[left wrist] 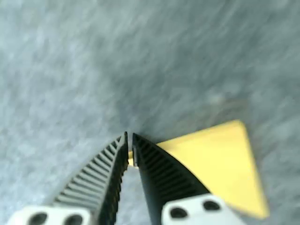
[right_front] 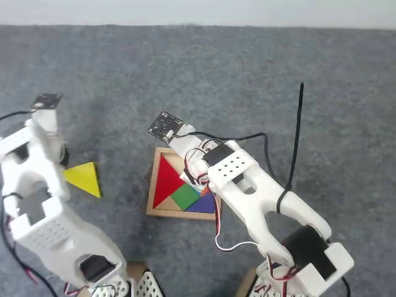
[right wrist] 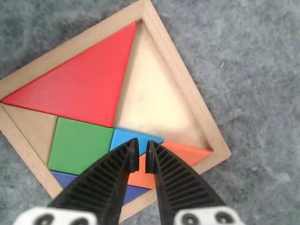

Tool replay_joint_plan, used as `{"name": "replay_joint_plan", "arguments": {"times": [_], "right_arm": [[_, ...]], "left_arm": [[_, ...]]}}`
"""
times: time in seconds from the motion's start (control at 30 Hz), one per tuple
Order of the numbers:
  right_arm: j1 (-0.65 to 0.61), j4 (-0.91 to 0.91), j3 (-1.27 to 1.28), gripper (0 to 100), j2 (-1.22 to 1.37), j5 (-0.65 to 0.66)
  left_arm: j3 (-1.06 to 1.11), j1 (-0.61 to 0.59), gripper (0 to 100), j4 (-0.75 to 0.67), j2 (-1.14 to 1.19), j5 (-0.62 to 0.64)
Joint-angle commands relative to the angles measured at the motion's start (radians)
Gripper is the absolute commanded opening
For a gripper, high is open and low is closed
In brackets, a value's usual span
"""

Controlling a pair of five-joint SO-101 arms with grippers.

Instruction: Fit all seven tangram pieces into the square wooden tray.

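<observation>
The square wooden tray [right_front: 151, 185] [right wrist: 187, 89] lies mid-table. It holds a large red triangle [right_front: 167, 179] [right wrist: 84, 86], a green square [right_front: 184, 196] [right wrist: 79, 145], a light blue piece [right wrist: 122, 136], an orange parallelogram [right wrist: 187, 152] and a dark blue piece [right wrist: 63, 177]. A large triangular gap of bare wood [right wrist: 150, 93] lies beside the red triangle. My right gripper [right wrist: 141, 142] hovers over the light blue piece, shut and holding nothing. The yellow triangle [right_front: 85, 177] [left wrist: 220, 159] sits left of the tray. My left gripper [left wrist: 130, 137] is shut on one of its corners, and yellow shows between the fingers.
Grey carpet covers the table. A black cable [right_front: 297, 136] stands up to the right of the right arm. Both arm bases sit at the near edge. Open carpet lies between the yellow triangle and the tray.
</observation>
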Motion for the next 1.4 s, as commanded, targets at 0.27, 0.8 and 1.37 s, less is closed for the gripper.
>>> {"name": "replay_joint_plan", "arguments": {"times": [0.27, 0.8, 1.37], "right_arm": [[0.015, -0.016, -0.008, 4.8, -0.024, 0.009], [0.013, -0.016, -0.006, 4.8, -0.024, 0.009], [0.013, -0.015, -0.005, 4.8, -0.022, 0.002]], "left_arm": [[0.151, -0.086, 1, 0.072, -0.014, -0.367], [0.863, -0.012, 1, -0.284, -0.677, -0.629], [0.662, 0.141, 16, 0.109, -0.856, -0.14]]}}
